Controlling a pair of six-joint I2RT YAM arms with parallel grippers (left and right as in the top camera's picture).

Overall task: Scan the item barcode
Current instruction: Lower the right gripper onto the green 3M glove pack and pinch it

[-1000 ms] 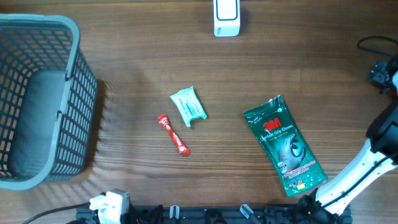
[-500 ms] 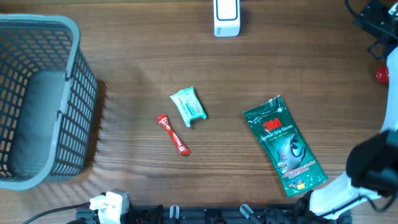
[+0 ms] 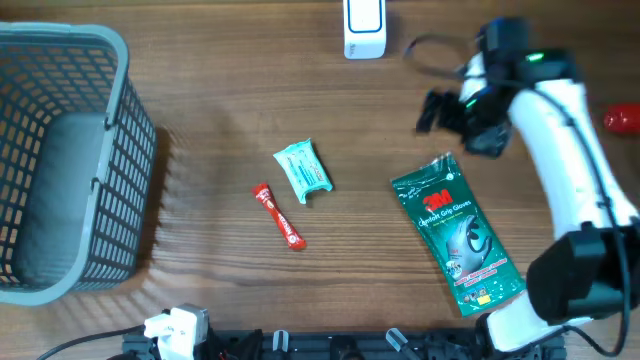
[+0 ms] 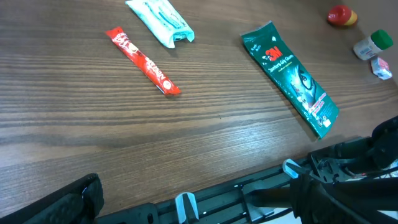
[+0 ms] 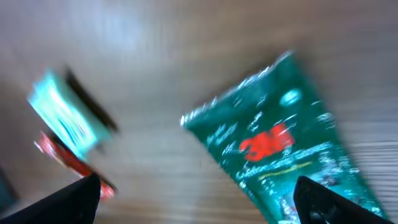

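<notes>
**A:** Where is the item to scan?

**B:** Your green glove pack (image 3: 457,235) lies flat on the table (image 3: 220,110), right of centre. Its long side runs from far-left to near-right. The white scanner (image 3: 364,28) stands at the far edge, well apart from the pack.

**A:** And the right gripper?

**B:** Your right gripper (image 5: 199,193) hangs over the wood just past the pack's far end, between the pack and the scanner. Its fingers (image 5: 74,199) are spread wide with nothing held. That wrist view is blurred, but you can make out the pack's red logo below.

**A:** The left one?

**B:** Your left gripper (image 4: 199,199) hangs high at the near edge. Its fingers are wide too, and they hold nothing.

**A:** What else is on the table?

**B:** You have a teal packet (image 3: 302,170) near the middle. A red stick sachet (image 3: 278,216) lies just near-left of it, not touching. A grey basket (image 3: 70,38) stands on the left. Far to the right you'll see a red-and-yellow thing (image 4: 341,15), a green-capped bottle (image 4: 373,45) and a small white item (image 4: 380,68) beside the bottle. You cannot tell what that last one is.
</notes>
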